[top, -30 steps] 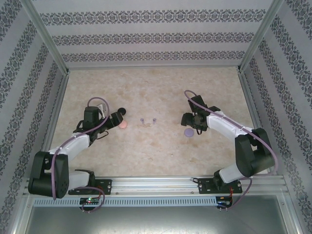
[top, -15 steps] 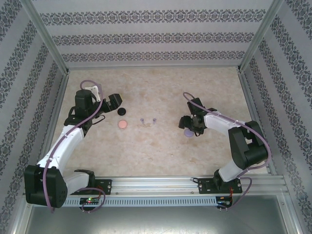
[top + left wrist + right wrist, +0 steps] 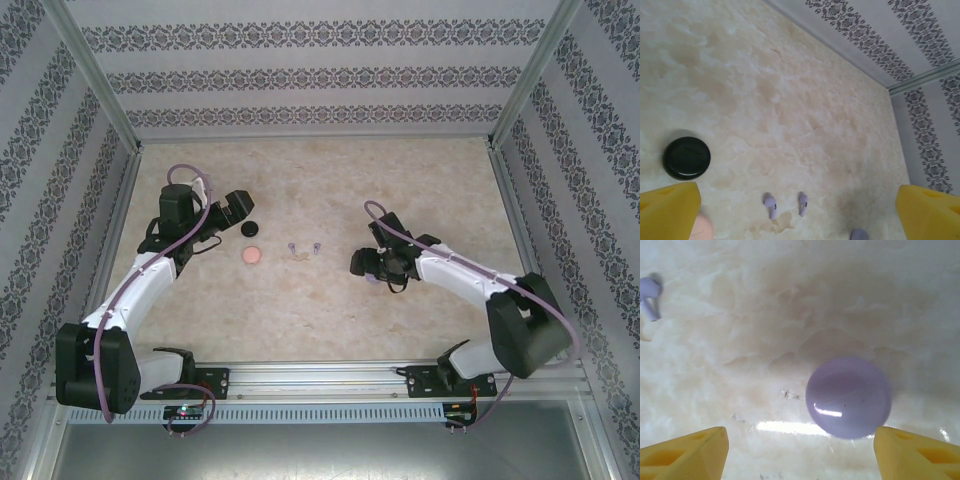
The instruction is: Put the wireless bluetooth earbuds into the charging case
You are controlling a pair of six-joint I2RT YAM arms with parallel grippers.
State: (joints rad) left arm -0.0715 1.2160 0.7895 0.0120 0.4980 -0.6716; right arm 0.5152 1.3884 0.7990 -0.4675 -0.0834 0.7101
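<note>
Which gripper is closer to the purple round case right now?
Right. The right gripper hovers open right over the purple round case, which lies just ahead of its fingers. The left gripper sits across the table, near the black disc.

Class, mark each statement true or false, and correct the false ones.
1. Two small purple stemmed earbuds lie on the marbled table. True.
2. The right gripper is shut on the round purple disc. False: the right gripper is open, the disc lying on the table.
3. The round black disc lies farther from the arm bases than the round pink disc. True.
4. The left gripper holds an earbud. False: it is open and empty.
</note>
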